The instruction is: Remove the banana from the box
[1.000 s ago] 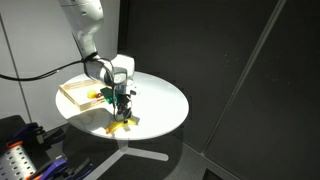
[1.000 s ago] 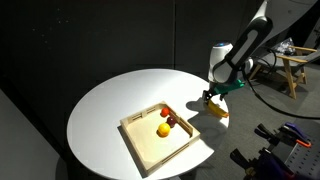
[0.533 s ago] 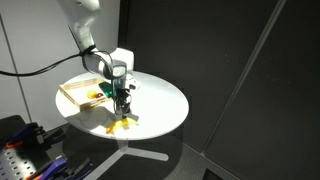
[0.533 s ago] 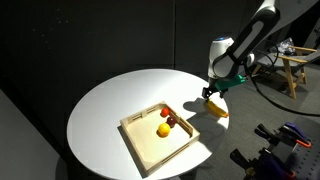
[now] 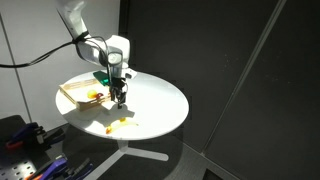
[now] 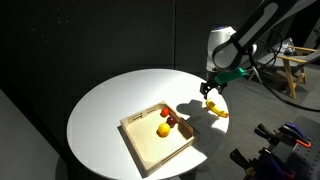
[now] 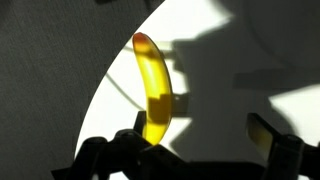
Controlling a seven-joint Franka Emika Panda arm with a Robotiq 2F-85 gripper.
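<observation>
1. I am reading the wrist view first. The black two-finger pincer point(image 7: 195, 138) is standing spread as wide as it goes and is gripping nothing. There is only empty air between its fingers.

2. The small, slim, curved yellow banana point(image 7: 153, 90) is lying straight below the pincer on the round white table point(image 7: 195, 20). Its near end is sitting close by one finger rather than midway between the two.

3. The banana's long axis is running away from the pincer, up the wrist picture. That is roughly square to the line joining the fingers. Its darker tip is pointing away, toward the table's rim.

4. In an exterior view the pincer point(image 6: 210, 88) is hovering above the banana point(image 6: 217, 109) with a clear gap, not touching it. There the fruit is lying flat near the table's edge, slanting toward the rim.

5. In an exterior view from another side, the pincer point(image 5: 118, 97) is hanging over the banana point(image 5: 118, 125) in the same way.

6. Farther in, the shallow, square, light-wood box point(image 6: 132, 148) is sitting well apart from the banana. It is holding only a small yellow-orange item point(image 6: 162, 129) and small red items point(image 6: 172, 122).

7. I am judging the banana to be out of the box already. The coming move therefore turns on the fruit lying directly beneath me, so going straight up looks safest. If I had to regrasp, I would need to shift sideways to centre it.
</observation>
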